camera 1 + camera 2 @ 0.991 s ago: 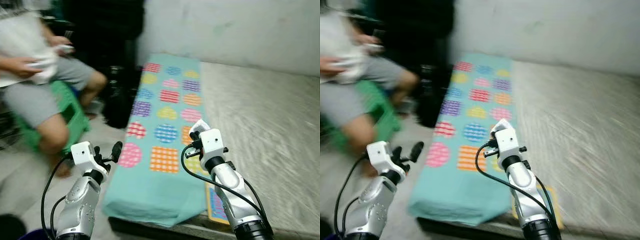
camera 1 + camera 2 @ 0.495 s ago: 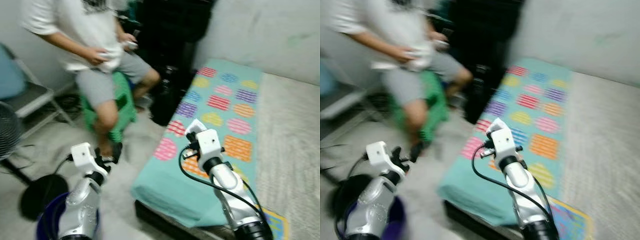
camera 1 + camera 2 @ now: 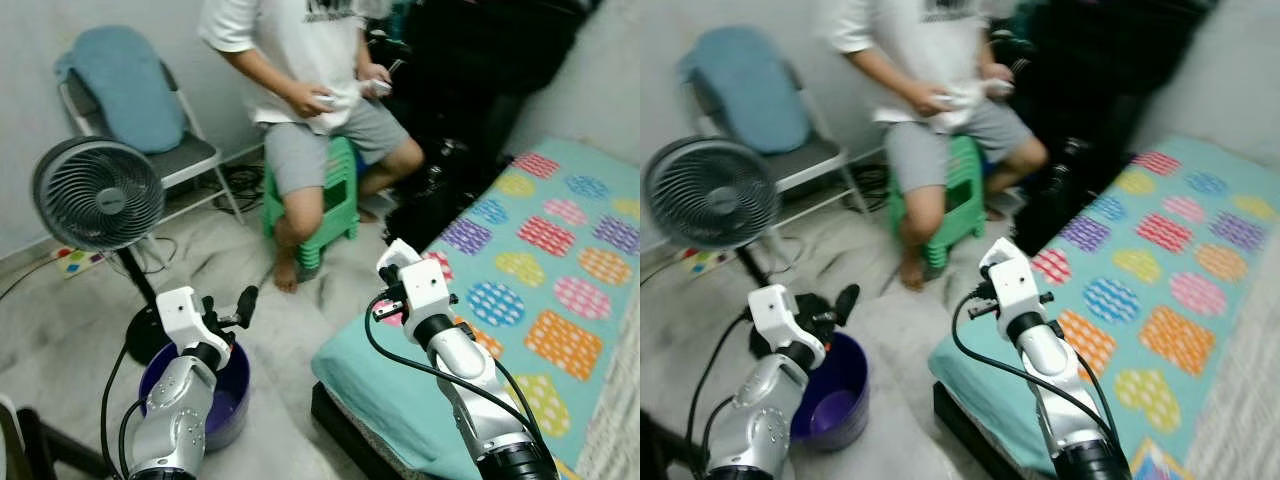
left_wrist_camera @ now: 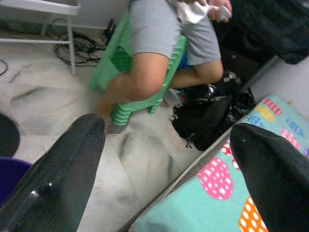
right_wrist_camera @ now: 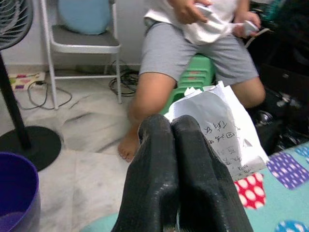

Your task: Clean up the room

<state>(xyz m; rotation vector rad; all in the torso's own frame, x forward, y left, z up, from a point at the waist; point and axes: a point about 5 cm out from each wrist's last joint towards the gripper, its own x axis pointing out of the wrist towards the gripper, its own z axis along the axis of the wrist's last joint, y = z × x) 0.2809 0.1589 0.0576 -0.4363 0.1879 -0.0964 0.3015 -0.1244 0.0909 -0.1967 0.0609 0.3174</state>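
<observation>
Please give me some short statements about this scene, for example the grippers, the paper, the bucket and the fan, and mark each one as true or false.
1. The right gripper is shut on a crumpled paper with writing on it. True.
2. The left gripper holds a paper too. False: its fingers are spread apart with nothing between them.
3. The purple bucket stands on the bed. False: it stands on the floor, beside the base of the fan.
4. A person sits on a green stool. True.
5. The bed sheet is plain white. False: it is teal with coloured patterned patches.
</observation>
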